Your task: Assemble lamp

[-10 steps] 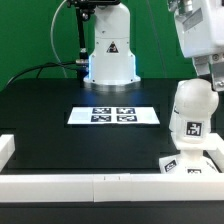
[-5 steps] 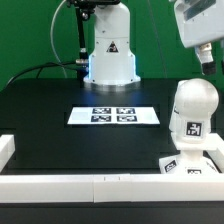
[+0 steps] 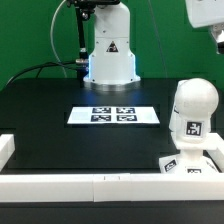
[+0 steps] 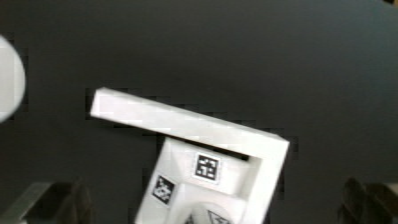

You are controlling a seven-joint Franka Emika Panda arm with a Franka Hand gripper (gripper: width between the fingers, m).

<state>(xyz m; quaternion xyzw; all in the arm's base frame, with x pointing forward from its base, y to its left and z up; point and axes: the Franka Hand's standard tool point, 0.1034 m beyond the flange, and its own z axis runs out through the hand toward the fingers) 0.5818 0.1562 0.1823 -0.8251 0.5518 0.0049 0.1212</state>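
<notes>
The bulb (image 3: pixel 193 112) is seen seated upright on the base (image 3: pixel 190 163) at the exterior view's right, against the rails on the counter (image 3: pixel 50 135). The hand (image 4: pixel 214 200) is held high above, looking down; its fingers (image 4: pixel 54 200) are spread wide and empty.

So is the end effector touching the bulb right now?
Apart. The exterior view shows the end effector up at the frame's top right corner, with clear background between it and the bulb seated on the lamp base.
</notes>
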